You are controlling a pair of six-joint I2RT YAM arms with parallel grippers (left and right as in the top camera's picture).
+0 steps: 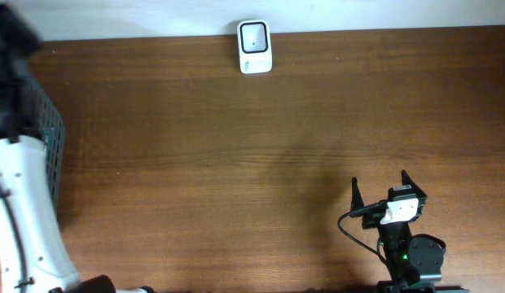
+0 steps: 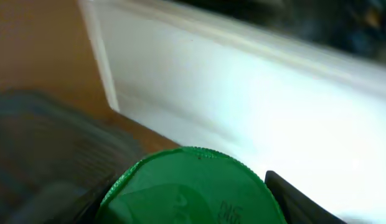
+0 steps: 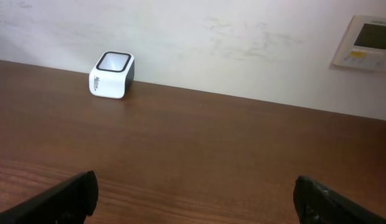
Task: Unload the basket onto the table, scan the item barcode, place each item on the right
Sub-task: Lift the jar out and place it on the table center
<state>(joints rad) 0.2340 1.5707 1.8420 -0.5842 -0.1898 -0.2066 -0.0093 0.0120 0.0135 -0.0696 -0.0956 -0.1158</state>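
1. Resting scanner and basket on table [image 1: 236, 163].
2. Setting basket [image 1: 50, 142] left, within left reach.
3. Parking right gripper [image 1: 379, 189] in front, wide, empty, clear of the path.
4. Pointing scanner [image 1: 254, 46] window up, at far edge.
5. Clamping green item [image 2: 187, 180] in left gripper [image 2: 190, 208] by basket, well apart from scanner.

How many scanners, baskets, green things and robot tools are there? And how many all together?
Scanner: 1
Basket: 1
Green thing: 1
Robot tools: 2, the left tool holding the green thing, and the right tool open and empty
Total: 5
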